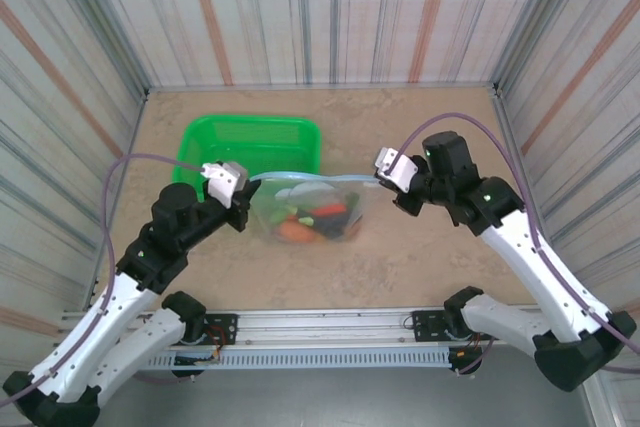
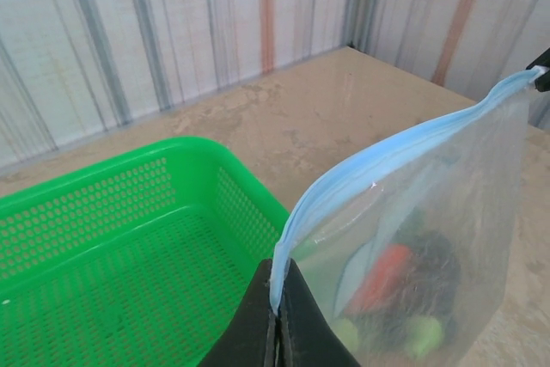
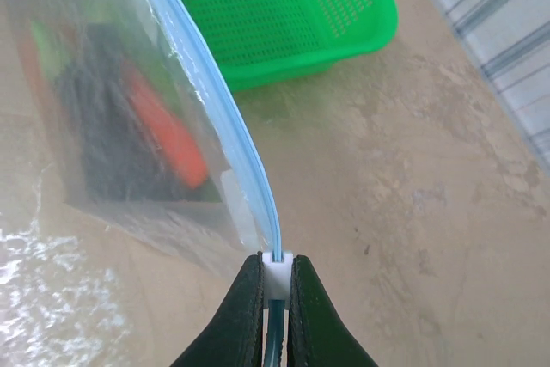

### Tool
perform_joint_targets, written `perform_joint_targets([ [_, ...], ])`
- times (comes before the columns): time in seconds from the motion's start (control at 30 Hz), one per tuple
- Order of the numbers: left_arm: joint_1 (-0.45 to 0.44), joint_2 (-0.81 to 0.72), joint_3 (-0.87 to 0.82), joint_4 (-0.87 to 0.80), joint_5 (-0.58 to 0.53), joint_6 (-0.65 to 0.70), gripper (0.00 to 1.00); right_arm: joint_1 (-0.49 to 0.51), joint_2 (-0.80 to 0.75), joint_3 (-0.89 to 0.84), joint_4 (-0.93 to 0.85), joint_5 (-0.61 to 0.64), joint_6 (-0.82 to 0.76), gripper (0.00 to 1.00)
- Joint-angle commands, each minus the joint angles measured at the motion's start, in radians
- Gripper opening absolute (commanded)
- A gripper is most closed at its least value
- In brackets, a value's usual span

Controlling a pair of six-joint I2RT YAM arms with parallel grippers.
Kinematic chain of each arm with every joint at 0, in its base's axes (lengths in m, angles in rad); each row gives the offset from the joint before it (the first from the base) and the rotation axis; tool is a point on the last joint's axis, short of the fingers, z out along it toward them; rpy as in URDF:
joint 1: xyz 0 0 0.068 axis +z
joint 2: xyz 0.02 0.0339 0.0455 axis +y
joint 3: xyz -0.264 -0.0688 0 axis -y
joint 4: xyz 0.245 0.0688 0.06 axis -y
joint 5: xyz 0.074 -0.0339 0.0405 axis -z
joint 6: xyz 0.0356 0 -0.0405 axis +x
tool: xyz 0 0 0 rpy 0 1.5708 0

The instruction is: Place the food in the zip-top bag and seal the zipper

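The zip-top bag stretches left to right, zipper on top; left fingers and right fingers pinch the zipper's ends.

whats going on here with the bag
Two robot arms hold a clear zip-top bag up by its top edge. The left gripper is shut on one end of the pale blue zipper, and the right gripper is shut on the other end. The toy food is already inside, and the zipper looks pressed closed. A green mesh basket sits behind.
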Motion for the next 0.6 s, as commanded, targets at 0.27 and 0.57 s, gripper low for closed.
perform_joint_targets([
  [0.27, -0.299, 0.079, 0.075, -0.037, 0.108, 0.006, 0.00, 0.040, -0.235, 0.020, -0.228, 0.064, 0.202, 0.00],
  [0.57, -0.237, 0.608, 0.330, 0.054, -0.003, -0.032, 0.00, -0.057, -0.191, -0.117, -0.002, 0.241, 0.269, 0.00],
])
